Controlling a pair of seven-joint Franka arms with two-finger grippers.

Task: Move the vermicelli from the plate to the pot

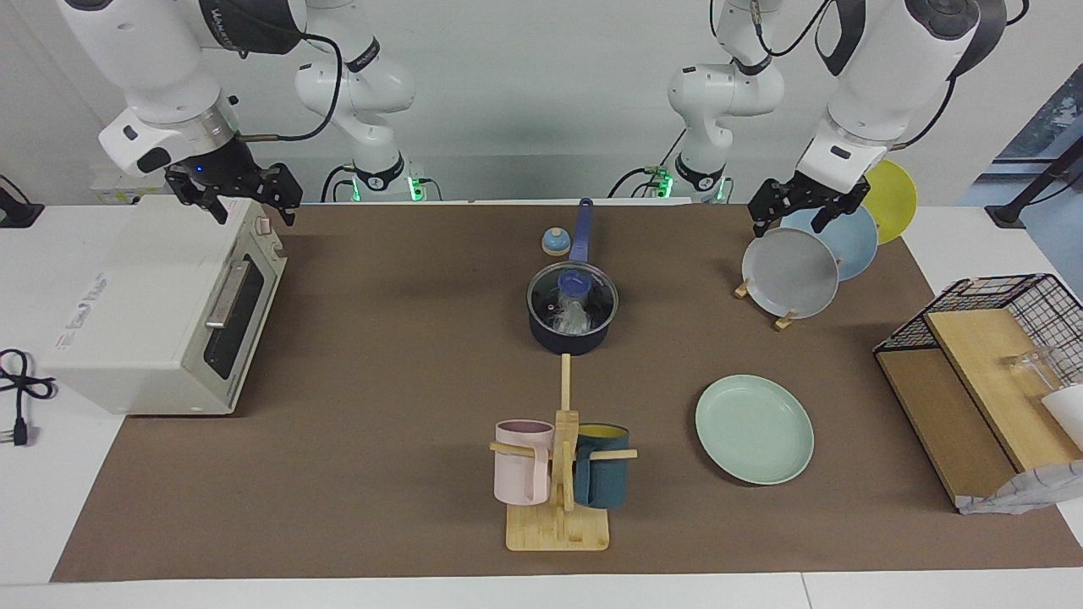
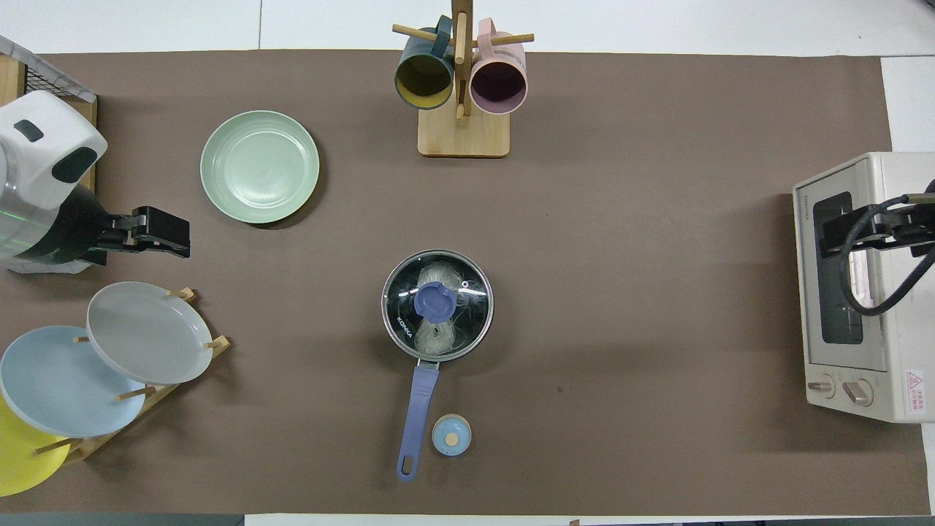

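The black pot [image 1: 568, 340] with its long blue handle [image 2: 418, 405] stands mid-table with a glass lid [image 2: 398, 296] on it. The whitish vermicelli [image 1: 576, 319] lies inside, seen through the lid in the overhead view [image 2: 436, 338] too. The mint-green plate [image 1: 753, 429] [image 2: 259, 166] lies bare, farther from the robots, toward the left arm's end. My left gripper [image 1: 791, 227] [image 2: 182, 237] is open and empty over the plate rack. My right gripper [image 1: 254, 211] [image 2: 831, 235] is open and empty over the toaster oven.
A white toaster oven [image 1: 161, 313] stands at the right arm's end. A wooden mug rack [image 1: 558, 524] holds a pink and a teal mug. A rack holds a grey plate [image 1: 791, 272], a blue and a yellow one. A small blue bell [image 1: 555, 243] sits beside the pot's handle. A wire basket [image 1: 998, 292] holds boards.
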